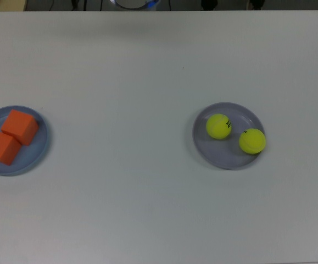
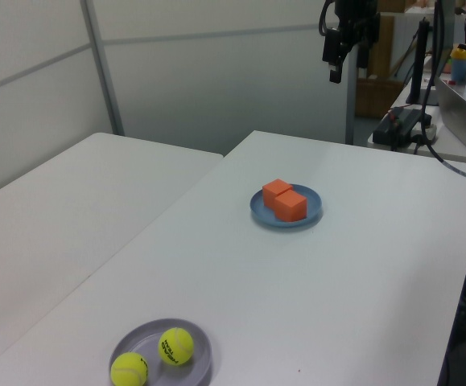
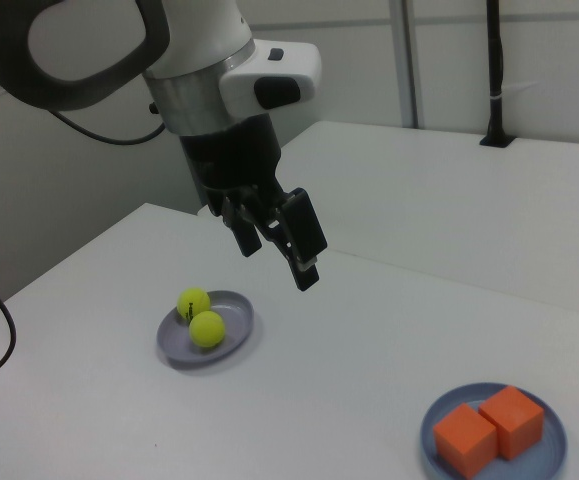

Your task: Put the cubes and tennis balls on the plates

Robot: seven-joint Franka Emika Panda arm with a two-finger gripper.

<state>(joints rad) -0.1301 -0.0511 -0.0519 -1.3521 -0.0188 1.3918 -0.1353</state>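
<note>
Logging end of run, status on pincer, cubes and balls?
Pincer open, empty, raised above the table. Both cubes on blue plate; both tennis balls on lavender plate. Nothing in the way.

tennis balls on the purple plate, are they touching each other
Apart. The top view shows a thin strip of plate between the two tennis balls. In the right view they overlap, so that view cannot settle it.
</note>
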